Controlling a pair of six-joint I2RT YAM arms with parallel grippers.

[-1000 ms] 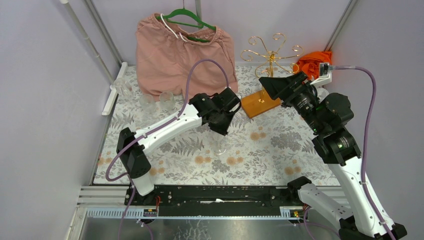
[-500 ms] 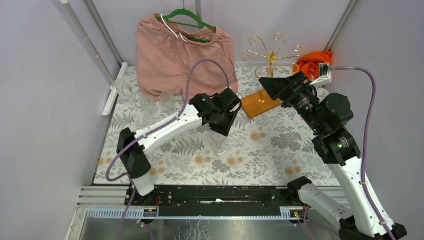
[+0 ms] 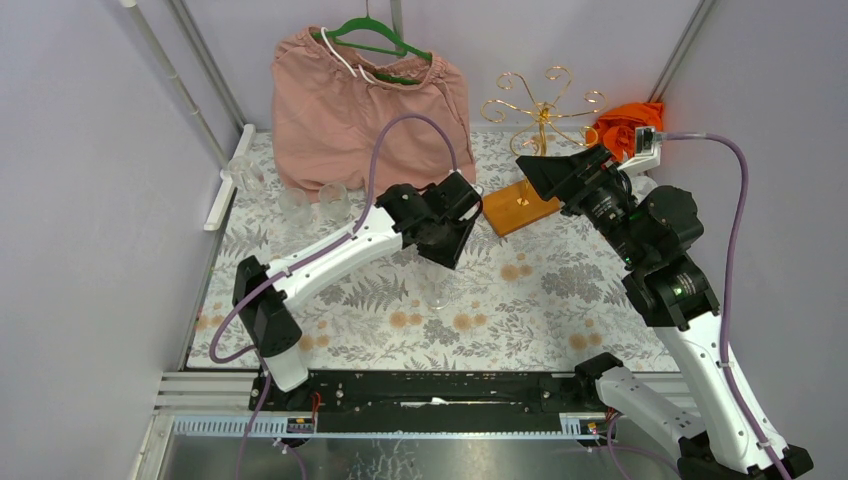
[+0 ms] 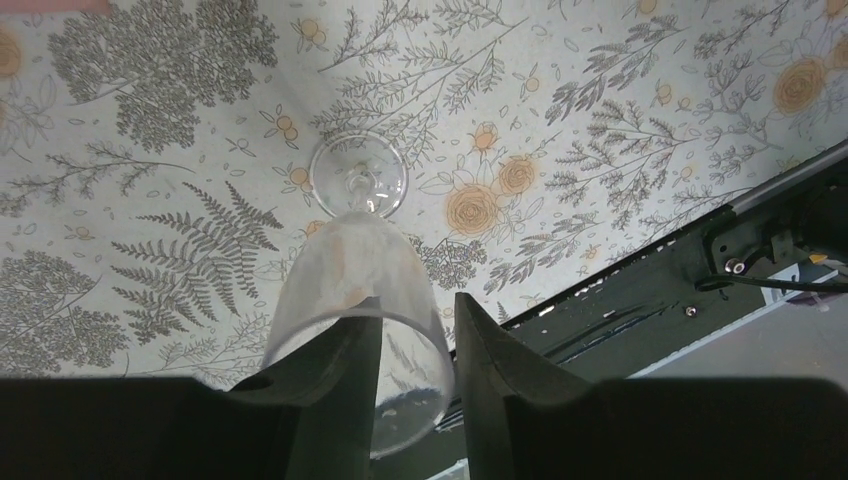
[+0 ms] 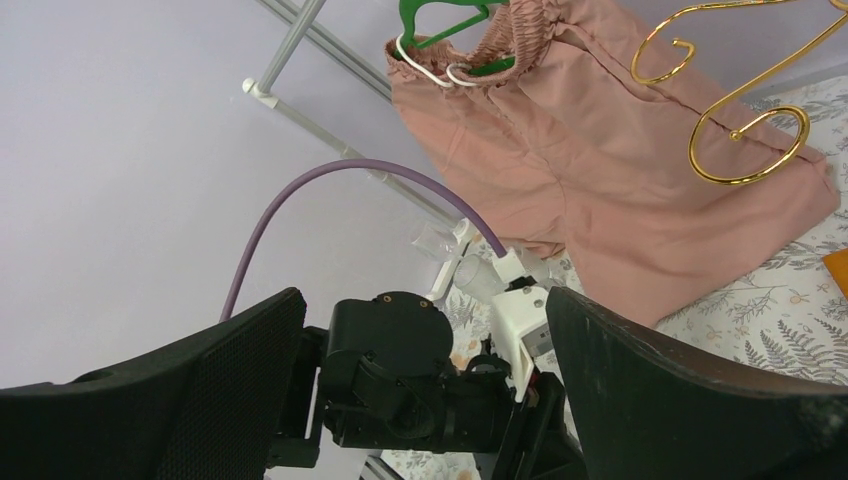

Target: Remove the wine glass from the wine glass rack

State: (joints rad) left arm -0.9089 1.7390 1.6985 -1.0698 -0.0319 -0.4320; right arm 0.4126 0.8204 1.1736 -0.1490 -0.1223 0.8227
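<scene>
Release step: wine glass (image 4: pixel 350 260) stands at table (image 3: pixel 560 300) centre; left gripper (image 4: pixel 418 330) parted astride rim, next lift clear; right gripper (image 5: pixel 420 300) spread.

1 high rear overview, 2 close wrist views, pink shorts (image 3: pixel 340 130) shared.

The clear wine glass (image 4: pixel 350 270) stands upright on the floral surface (image 4: pixel 600 120), directly below my left pincer (image 4: pixel 415 310). The gold wire wine glass rack (image 3: pixel 543 118), arms curled, stands upright on its orange-brown base farther back.
</scene>
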